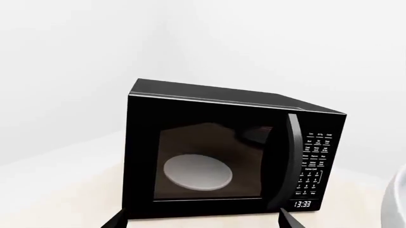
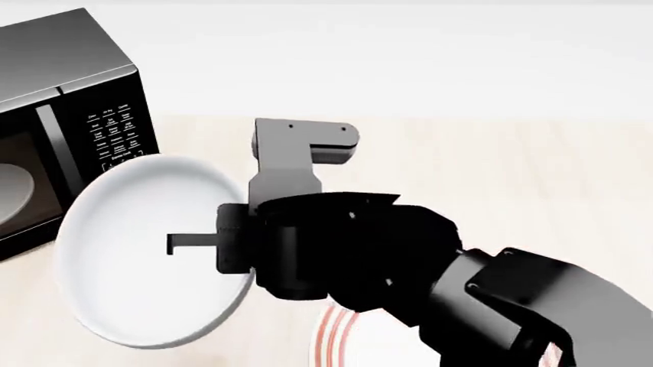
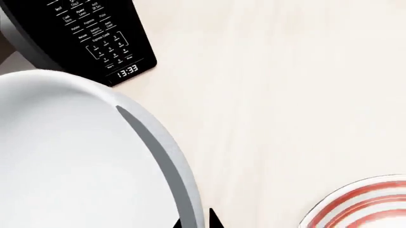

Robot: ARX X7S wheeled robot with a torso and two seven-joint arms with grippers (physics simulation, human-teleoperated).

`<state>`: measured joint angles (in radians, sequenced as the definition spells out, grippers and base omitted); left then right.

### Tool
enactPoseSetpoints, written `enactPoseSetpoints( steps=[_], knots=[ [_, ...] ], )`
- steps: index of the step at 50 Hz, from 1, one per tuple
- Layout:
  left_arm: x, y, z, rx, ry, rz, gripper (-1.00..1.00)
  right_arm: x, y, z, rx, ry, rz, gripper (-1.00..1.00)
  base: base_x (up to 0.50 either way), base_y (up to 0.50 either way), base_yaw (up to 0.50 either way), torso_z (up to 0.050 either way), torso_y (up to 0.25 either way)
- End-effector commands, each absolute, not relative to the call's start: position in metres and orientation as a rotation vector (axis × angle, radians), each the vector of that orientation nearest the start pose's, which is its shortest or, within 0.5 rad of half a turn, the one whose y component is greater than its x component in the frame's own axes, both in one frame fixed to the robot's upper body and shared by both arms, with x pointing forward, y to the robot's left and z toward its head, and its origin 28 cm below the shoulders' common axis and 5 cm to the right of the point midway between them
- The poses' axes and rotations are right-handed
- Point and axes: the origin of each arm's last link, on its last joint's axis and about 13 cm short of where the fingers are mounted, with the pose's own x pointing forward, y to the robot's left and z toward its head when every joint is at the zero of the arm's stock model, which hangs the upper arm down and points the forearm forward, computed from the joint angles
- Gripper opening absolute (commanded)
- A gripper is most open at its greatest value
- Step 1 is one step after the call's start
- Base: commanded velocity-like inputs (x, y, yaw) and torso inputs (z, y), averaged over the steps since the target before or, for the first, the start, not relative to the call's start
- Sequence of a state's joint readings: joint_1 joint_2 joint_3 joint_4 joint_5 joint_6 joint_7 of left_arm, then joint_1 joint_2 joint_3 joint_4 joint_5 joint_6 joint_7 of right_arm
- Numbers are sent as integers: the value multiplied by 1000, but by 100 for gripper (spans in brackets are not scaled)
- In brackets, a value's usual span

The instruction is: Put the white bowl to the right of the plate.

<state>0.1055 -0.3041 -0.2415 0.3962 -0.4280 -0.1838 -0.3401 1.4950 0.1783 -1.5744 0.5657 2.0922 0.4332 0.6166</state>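
At the rim of the bowl: the right gripper (image 2: 204, 246) is pinched on the wall of the white bowl (image 2: 143, 252), one finger (image 2: 186, 244) lying inside the bowl, the other hidden behind the wall.
Left gripper: only two dark fingertips (image 1: 114, 222) are seen at the edge of the left wrist view, set well apart, so it is judged spread and empty; it faces the microwave (image 1: 228, 152).
Bowl position: held tilted, its mouth turned toward the head camera, in front of the microwave's keypad, up and to the left of the plate (image 2: 342, 336); judged to be off the bench (image 2: 490, 168).
Plate position: flat on the bench, mostly hidden under the right arm; a red-ringed arc shows in the right wrist view (image 3: 362, 204).
Step in hand: carrying. The bowl is to be taken across and over the plate to its right side, levelled, and lowered onto bare bench before release.
Care: a one-wall pinch is judged liable to swivel; slow travel is advised, with clearance kept above the plate rim.
Materials: bowl plain white, thick, smooth, deep, round; plate shallow, thin orange-red rings; bench pale, faintly grained; microwave glossy black, grey dish (image 1: 198, 172) behind its door.
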Motion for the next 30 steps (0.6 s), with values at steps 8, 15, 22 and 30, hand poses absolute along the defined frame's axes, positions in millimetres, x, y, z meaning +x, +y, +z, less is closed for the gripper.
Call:
enactPoseSetpoints(
  steps=[8, 15, 22, 30],
  knots=[
    [186, 297, 89, -103, -151, 420, 100, 325, -47, 264, 214, 623, 154, -100, 0, 0, 0, 0, 0],
    [186, 297, 89, -102, -149, 423, 100, 324, -65, 275, 243, 615, 88, -100, 0, 0, 0, 0, 0],
    [186, 297, 89, -100, -149, 424, 100, 326, -85, 278, 310, 621, 24, -100, 0, 0, 0, 0, 1],
    [186, 296, 88, -97, -148, 421, 100, 333, -112, 272, 365, 619, -35, -100, 0, 0, 0, 0, 0]
  ],
)
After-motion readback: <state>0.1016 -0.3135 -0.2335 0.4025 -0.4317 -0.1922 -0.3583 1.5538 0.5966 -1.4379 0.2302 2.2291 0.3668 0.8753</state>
